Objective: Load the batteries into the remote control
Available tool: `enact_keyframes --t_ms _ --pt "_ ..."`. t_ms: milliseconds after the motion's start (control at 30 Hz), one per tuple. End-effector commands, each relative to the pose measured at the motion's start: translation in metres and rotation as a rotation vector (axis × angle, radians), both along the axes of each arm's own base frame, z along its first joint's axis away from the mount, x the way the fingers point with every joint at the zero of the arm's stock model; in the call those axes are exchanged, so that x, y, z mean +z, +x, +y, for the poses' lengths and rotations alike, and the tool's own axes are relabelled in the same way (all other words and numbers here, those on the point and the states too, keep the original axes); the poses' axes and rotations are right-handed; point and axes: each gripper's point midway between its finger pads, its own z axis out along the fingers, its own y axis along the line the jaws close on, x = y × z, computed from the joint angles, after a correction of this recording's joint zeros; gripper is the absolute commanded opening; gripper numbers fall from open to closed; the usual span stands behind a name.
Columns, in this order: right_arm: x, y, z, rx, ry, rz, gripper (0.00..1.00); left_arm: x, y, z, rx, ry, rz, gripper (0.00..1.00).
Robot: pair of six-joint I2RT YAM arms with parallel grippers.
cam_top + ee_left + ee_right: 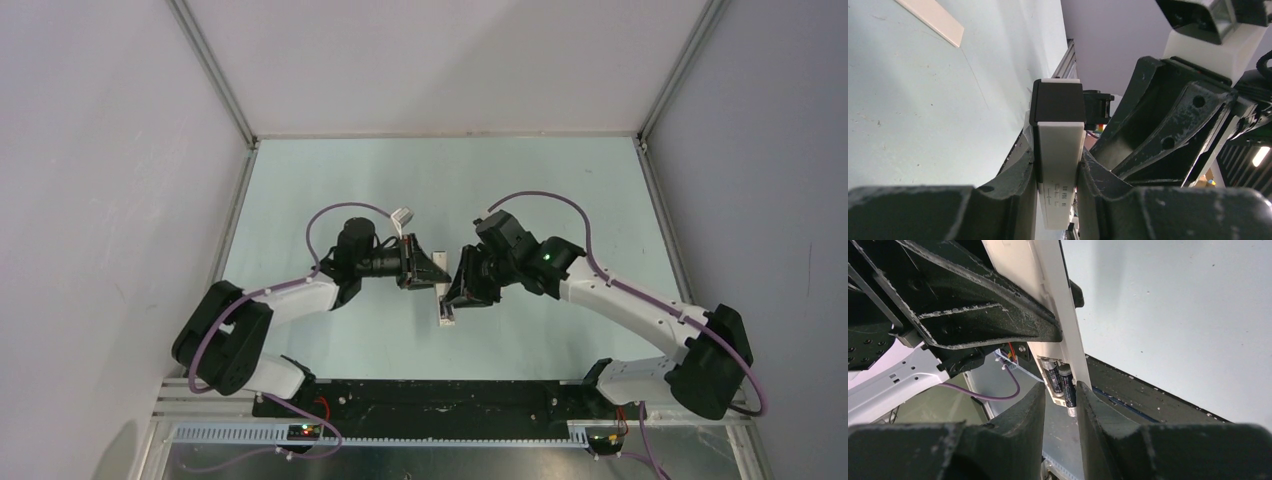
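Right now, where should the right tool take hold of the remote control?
Across the remote control's slim white sides near the batteries end, coming from opposite the left tool, which clamps the middle. That end juts free.

White, black-ended remote control (pixel 1060 150) aloft, two dark batteries (pixel 1060 382) side by side in its bay.

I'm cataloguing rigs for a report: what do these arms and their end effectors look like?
Left arm and right arm: white links, black joints, looping purple cables. Left end effector and right end effector: black, scuffed, wedge-shaped fingers.
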Motion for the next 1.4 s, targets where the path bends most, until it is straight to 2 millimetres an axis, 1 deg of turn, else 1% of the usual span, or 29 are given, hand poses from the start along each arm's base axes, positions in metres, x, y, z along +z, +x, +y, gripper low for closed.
enact_keyframes --t_ms 0,167,300,400,500,567,600,633,667,700,733,767,833,867,900,933,967,1000,1033,1067,1100,1133,1167,1200,1233,1267,1300,1333,1367 --pt "0.019 0.011 -0.009 -0.039 -0.004 -0.087 0.33 0.023 -0.002 -0.009 -0.055 -0.056 -0.05 0.0" --pt "0.025 0.01 -0.012 -0.034 0.001 -0.107 0.34 0.026 0.002 -0.011 -0.052 -0.059 -0.051 0.0" --pt "0.032 0.007 -0.009 0.0 0.033 -0.126 0.33 0.027 0.003 -0.012 -0.05 -0.06 -0.049 0.0" --pt "0.039 0.004 -0.009 0.059 0.045 -0.196 0.32 0.026 0.004 -0.012 -0.048 -0.06 -0.045 0.0" --pt "0.044 0.0 -0.015 0.128 0.02 -0.312 0.29 0.026 0.005 -0.012 -0.047 -0.06 -0.045 0.0" --pt "0.052 -0.005 -0.016 0.19 0.033 -0.406 0.28 0.026 0.006 -0.012 -0.046 -0.059 -0.043 0.0" --pt "0.058 -0.012 -0.016 0.225 0.052 -0.446 0.27 0.026 0.006 -0.012 -0.045 -0.059 -0.042 0.0" --pt "0.061 -0.013 -0.015 0.262 0.059 -0.499 0.27 0.025 0.006 -0.011 -0.043 -0.058 -0.04 0.0" --pt "0.065 -0.019 -0.016 0.289 0.074 -0.529 0.25 0.024 0.006 -0.011 -0.039 -0.056 -0.037 0.0" --pt "0.067 -0.021 -0.016 0.323 0.078 -0.573 0.24 0.024 0.006 -0.011 -0.038 -0.055 -0.037 0.0" --pt "0.067 -0.027 -0.016 0.35 0.082 -0.597 0.23 0.022 0.006 -0.011 -0.037 -0.053 -0.034 0.0" --pt "0.066 -0.027 -0.017 0.383 0.073 -0.64 0.22 0.022 0.006 -0.011 -0.035 -0.052 -0.033 0.0" --pt "0.059 -0.03 -0.02 0.437 0.042 -0.702 0.2 0.022 0.007 -0.01 -0.033 -0.053 -0.032 0.0" --pt "0.05 -0.033 -0.022 0.46 0.015 -0.726 0.2 0.023 0.007 -0.011 -0.033 -0.054 -0.034 0.0" --pt "0.047 -0.032 -0.022 0.498 -0.005 -0.779 0.2 0.023 0.007 -0.011 -0.034 -0.055 -0.032 0.0" --pt "0.038 -0.033 -0.025 0.534 -0.042 -0.833 0.21 0.025 0.007 -0.011 -0.035 -0.057 -0.033 0.0" --pt "0.044 -0.033 -0.023 0.538 -0.024 -0.896 0.21 0.026 0.007 -0.011 -0.036 -0.059 -0.036 0.0" --pt "0.032 -0.036 -0.025 0.577 -0.051 -0.943 0.21 0.027 0.007 -0.011 -0.037 -0.061 -0.036 0.0" --pt "0.045 -0.037 -0.022 0.561 0.003 -1.018 0.21 0.028 0.006 -0.011 -0.037 -0.062 -0.038 0.0" --pt "0.031 -0.037 -0.025 0.575 -0.023 -1.049 0.21 0.029 0.007 -0.011 -0.037 -0.064 -0.039 0.0" --pt "0.033 -0.038 -0.024 0.549 0.018 -1.103 0.21 0.029 0.006 -0.011 -0.038 -0.065 -0.04 0.0" --pt "0.043 -0.033 -0.022 0.507 0.044 -1.157 0.21 0.03 0.006 -0.011 -0.039 -0.066 -0.042 0.0" --pt "0.039 -0.033 -0.026 0.492 0.051 -1.176 0.2 0.031 0.006 -0.011 -0.038 -0.067 -0.042 0.0" --pt "0.046 -0.03 -0.025 0.464 0.071 -1.216 0.18 0.031 0.006 -0.011 -0.038 -0.067 -0.043 0.0" --pt "0.042 -0.03 -0.029 0.453 0.069 -1.231 0.17 0.031 0.006 -0.01 -0.036 -0.068 -0.045 0.0" --pt "0.047 -0.029 -0.028 0.437 0.082 -1.257 0.15 0.031 0.006 -0.01 -0.035 -0.067 -0.043 0.0" --pt "0.043 -0.029 -0.03 0.437 0.077 -1.268 0.14 0.031 0.006 -0.01 -0.034 -0.067 -0.044 0.0" --pt "0.05 -0.028 -0.028 0.421 0.097 -1.292 0.13 0.031 0.006 -0.01 -0.033 -0.068 -0.044 0.0" --pt "0.048 -0.029 -0.028 0.418 0.096 -1.295 0.13 0.031 0.006 -0.01 -0.033 -0.067 -0.042 0.0"
